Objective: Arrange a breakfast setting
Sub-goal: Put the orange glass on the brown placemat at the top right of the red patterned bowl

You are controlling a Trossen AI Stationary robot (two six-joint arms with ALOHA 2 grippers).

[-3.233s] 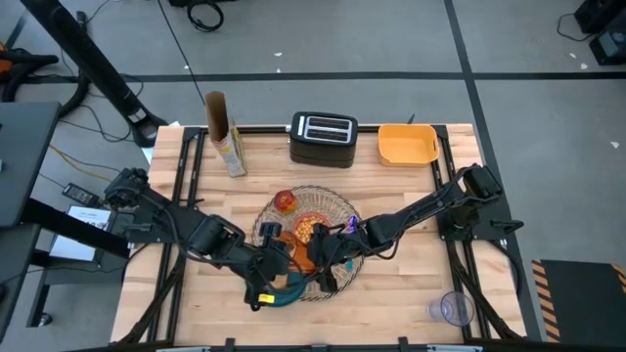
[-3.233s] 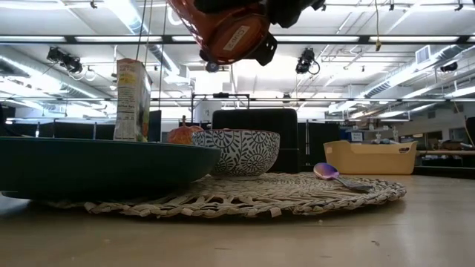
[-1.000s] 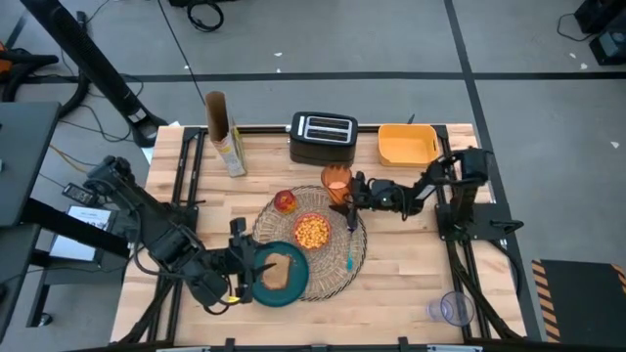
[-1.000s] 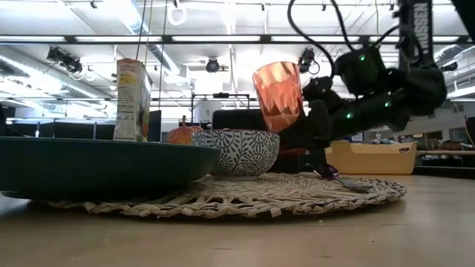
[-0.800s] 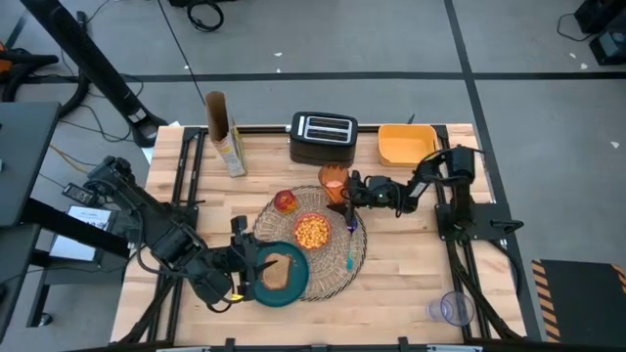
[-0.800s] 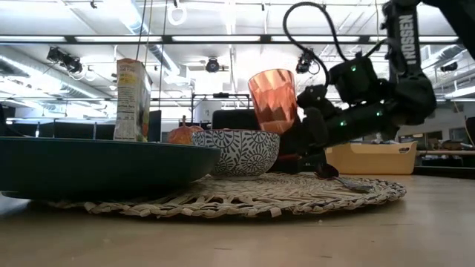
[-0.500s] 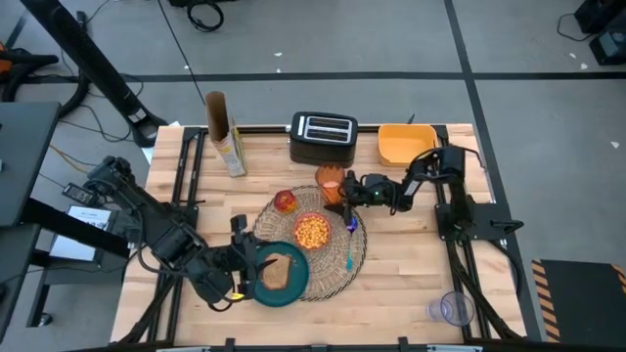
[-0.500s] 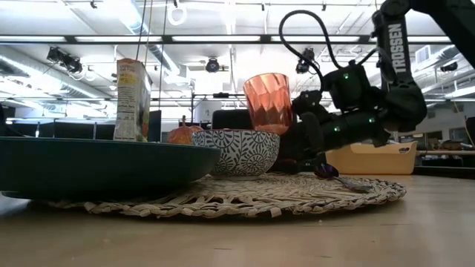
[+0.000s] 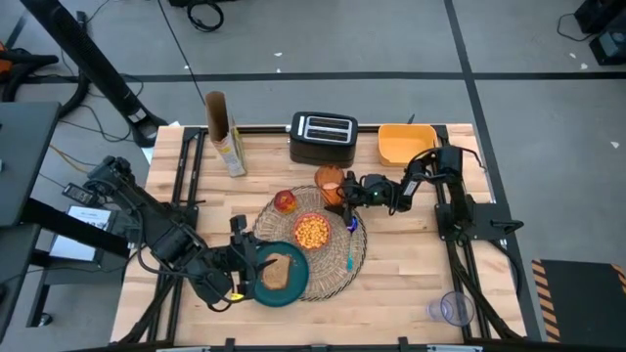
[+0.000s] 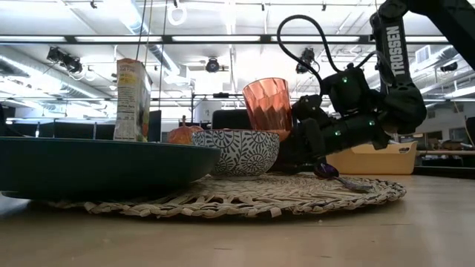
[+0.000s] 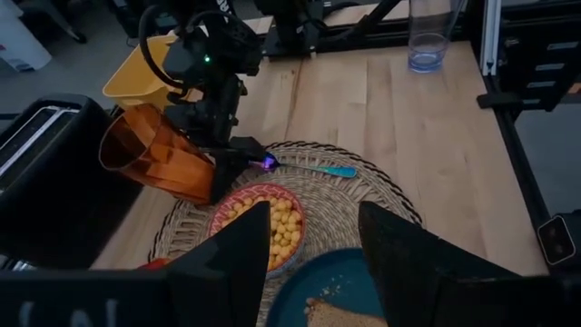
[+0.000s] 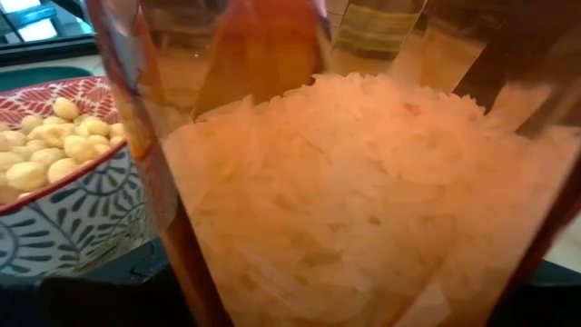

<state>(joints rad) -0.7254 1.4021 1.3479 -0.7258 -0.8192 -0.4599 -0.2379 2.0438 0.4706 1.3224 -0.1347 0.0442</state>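
The round straw placemat (image 9: 337, 279) lies mid-table. On it rest the teal plate (image 9: 293, 284) with the toast slice (image 9: 276, 273), the red bowl (image 9: 312, 232) of cereal, the red apple (image 9: 285, 201) and the blue spoon (image 9: 350, 250). My right gripper (image 9: 348, 191) is shut on the orange cup (image 9: 331, 184) at the mat's far edge. The cup also shows in the low view (image 10: 269, 104) and the left wrist view (image 11: 150, 156). My left gripper (image 11: 313, 213) is open and empty, just left of the plate, pointing across it. My right gripper pinches the cup's lower part (image 11: 201, 182), near its base, between its two fingers. The fingers come level from the table's right. The cup stands mouth up, slightly tilted. The bowl (image 10: 236, 150) hides its base, so I cannot tell whether it touches the mat.
A black toaster (image 9: 323, 139) and a yellow-orange bin (image 9: 407, 144) stand along the far edge. A cereal box (image 9: 231, 153) stands far left. A clear cup (image 9: 452, 309) stands near right.
My right gripper has carried the orange cup down and toward the table's far side, to just behind the bowl at the mat's far edge. The cup has stayed mouth up in the hold.
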